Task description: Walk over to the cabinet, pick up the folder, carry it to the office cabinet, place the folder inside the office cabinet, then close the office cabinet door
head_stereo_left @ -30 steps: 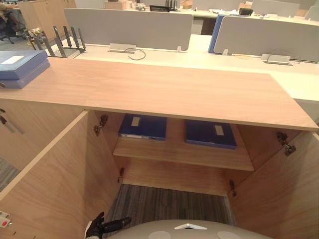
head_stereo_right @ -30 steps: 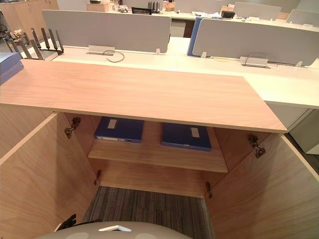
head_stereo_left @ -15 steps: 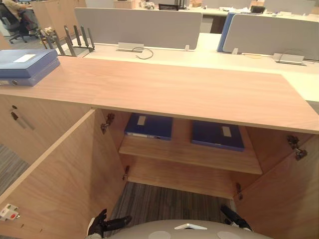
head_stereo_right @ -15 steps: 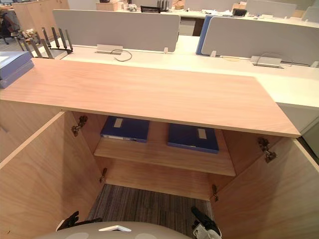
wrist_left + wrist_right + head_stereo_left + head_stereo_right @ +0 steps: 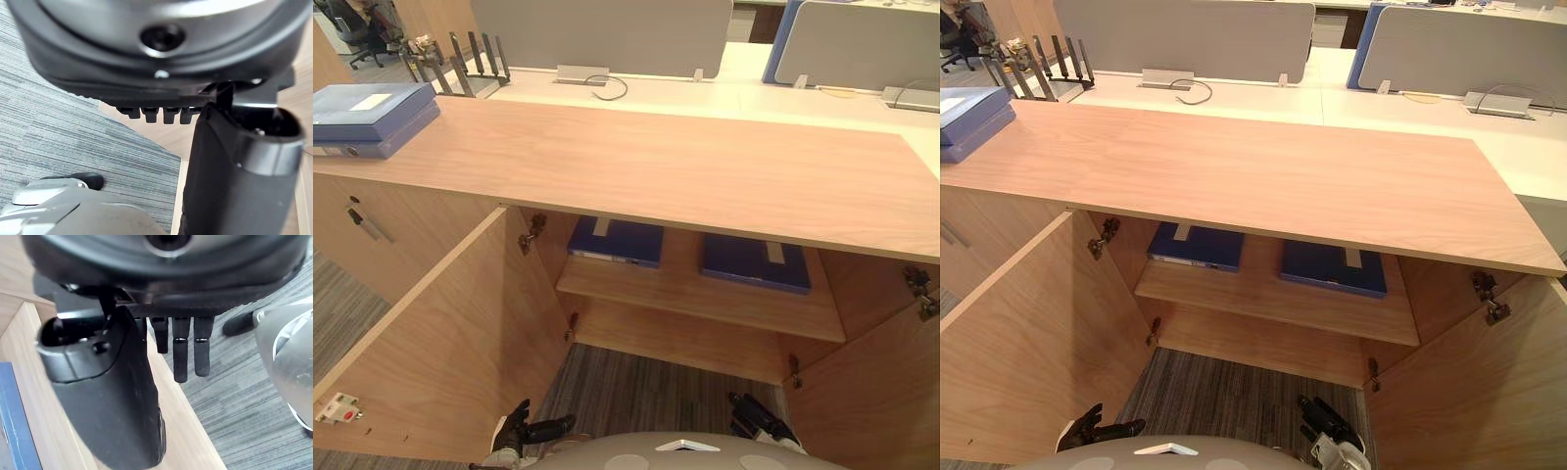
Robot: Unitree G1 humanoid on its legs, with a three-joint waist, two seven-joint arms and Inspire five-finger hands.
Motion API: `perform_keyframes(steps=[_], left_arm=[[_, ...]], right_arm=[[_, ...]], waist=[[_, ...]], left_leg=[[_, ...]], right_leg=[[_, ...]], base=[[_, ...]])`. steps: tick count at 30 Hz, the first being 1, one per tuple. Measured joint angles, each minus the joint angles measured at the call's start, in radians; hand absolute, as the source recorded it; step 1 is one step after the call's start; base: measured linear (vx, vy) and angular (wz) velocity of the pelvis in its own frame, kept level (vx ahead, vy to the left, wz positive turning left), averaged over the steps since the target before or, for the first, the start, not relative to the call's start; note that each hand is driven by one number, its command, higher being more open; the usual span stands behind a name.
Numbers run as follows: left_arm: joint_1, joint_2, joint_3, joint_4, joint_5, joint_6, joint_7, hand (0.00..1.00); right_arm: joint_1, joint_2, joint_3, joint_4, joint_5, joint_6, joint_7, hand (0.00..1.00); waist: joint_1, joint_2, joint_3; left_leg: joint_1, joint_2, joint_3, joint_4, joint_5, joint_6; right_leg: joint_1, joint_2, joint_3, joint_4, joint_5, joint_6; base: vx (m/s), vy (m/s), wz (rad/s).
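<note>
The wooden office cabinet stands before me with both doors swung open. Two blue folders lie flat on its inner shelf, one at the left and one at the right. Two further blue folders rest stacked on the cabinet top at the far left. My left hand hangs low beside the open left door, fingers relaxed and holding nothing. My right hand hangs low near the right door, its fingers straight and empty.
Grey carpet runs under the shelf. Behind the cabinet are white desks with grey dividers and a black file rack. A small white tag sits on the left door. A closed cabinet door with a handle is at the left.
The camera has shifted, so the whole scene sits differently. My right hand has come into view at the lower right. The folders have not moved.
</note>
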Motion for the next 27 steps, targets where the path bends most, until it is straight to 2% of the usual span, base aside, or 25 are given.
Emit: perform_keyframes(steps=[9, 27], left_arm=[[0.002, 0.000, -0.004, 0.000, 0.000, 0.000, 0.006, 1.00], [0.009, 0.006, -0.020, 0.005, 0.000, 0.002, 0.020, 1.00]], right_arm=[[0.023, 0.008, 0.029, 0.001, 0.000, 0.000, -0.004, 1.00], [0.037, 0.040, 0.031, 0.032, 0.001, -0.001, -0.006, 1.00]], waist=[[0.001, -0.005, -0.003], [0.002, -0.017, -0.027]], left_leg=[[0.010, 0.001, 0.004, -0.010, 0.005, 0.002], [0.068, -0.004, 0.011, -0.128, 0.062, 0.002]], right_leg=[[0.003, 0.000, 0.005, -0.001, 0.002, 0.003], [0.007, 0.004, 0.009, -0.010, 0.007, 0.012]], base=[[0.00, -0.003, 0.00], [0.00, 0.000, 0.00]])
